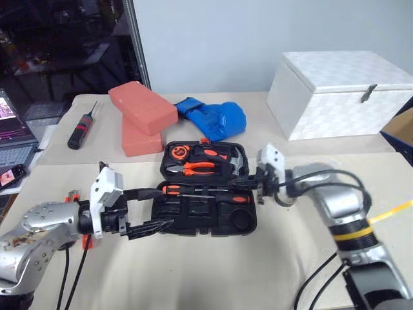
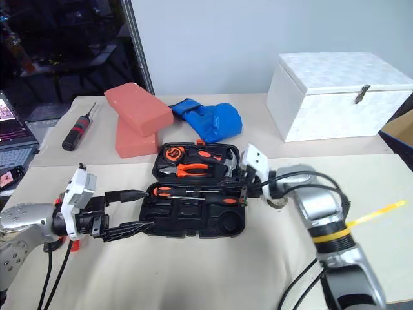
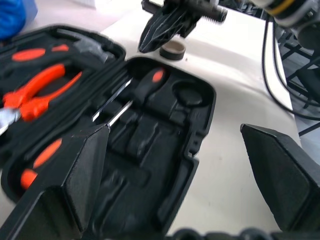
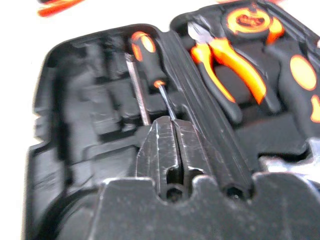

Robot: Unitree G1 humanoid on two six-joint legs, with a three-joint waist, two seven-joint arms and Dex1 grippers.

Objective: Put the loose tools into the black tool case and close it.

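The black tool case (image 1: pixel 248 223) lies open at the table's middle. Its far half holds pliers (image 1: pixel 193 169), a tape measure (image 1: pixel 179 153) and a hammer (image 1: pixel 235 161). Two black-and-orange screwdrivers (image 1: pixel 173 189) (image 1: pixel 236 199) lie in the near half. My right gripper (image 1: pixel 240 185) is shut over the case's right side, just above the screwdriver shafts (image 4: pixel 164 100), with nothing seen between its fingers. My left gripper (image 1: pixel 164 208) stands open at the case's left edge. A small grey tape roll (image 3: pixel 172 50) sits on the table just right of the case, beside my right wrist.
Two stacked red bricks (image 1: pixel 142 110) and a blue glove (image 1: pixel 216 117) lie behind the case. A white box (image 1: pixel 342 90) stands at the back right. A black screwdriver with a red band (image 1: pixel 80 132) lies at the far left near a laptop (image 1: pixel 13 139).
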